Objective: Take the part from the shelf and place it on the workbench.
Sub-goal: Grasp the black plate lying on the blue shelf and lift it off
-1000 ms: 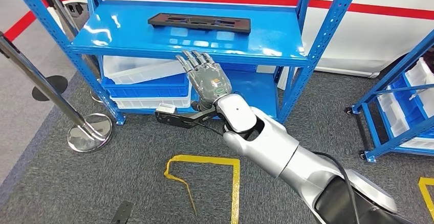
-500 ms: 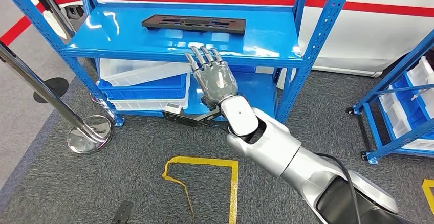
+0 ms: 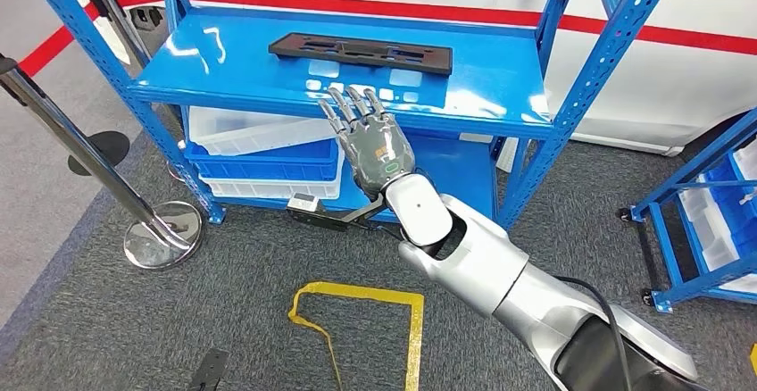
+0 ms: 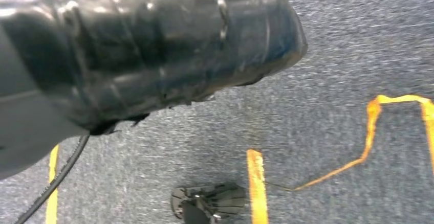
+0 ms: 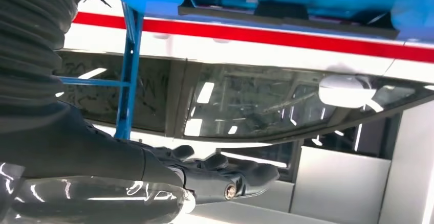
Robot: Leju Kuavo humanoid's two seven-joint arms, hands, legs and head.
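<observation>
Shifted slightly since a second ago, my right hand (image 3: 378, 145) at the shelf (image 3: 223, 61) edge, fingers (image 3: 350, 105) spread, holding nothing, black part (image 3: 361, 52) beyond them, stacked bins (image 3: 259, 145) beneath the shelf, grey carpet (image 3: 178, 320).

Black part (image 3: 361, 53) on glossy blue shelf (image 3: 223, 61); right hand (image 3: 370, 137) grey with darker fingers on a silver arm (image 3: 500, 275); blue and translucent white bins (image 3: 259, 154) below; grey speckled carpet (image 3: 134, 320) with yellow tape outline (image 3: 357, 295); white car body (image 3: 678, 79) with red stripe (image 3: 625, 27).
</observation>
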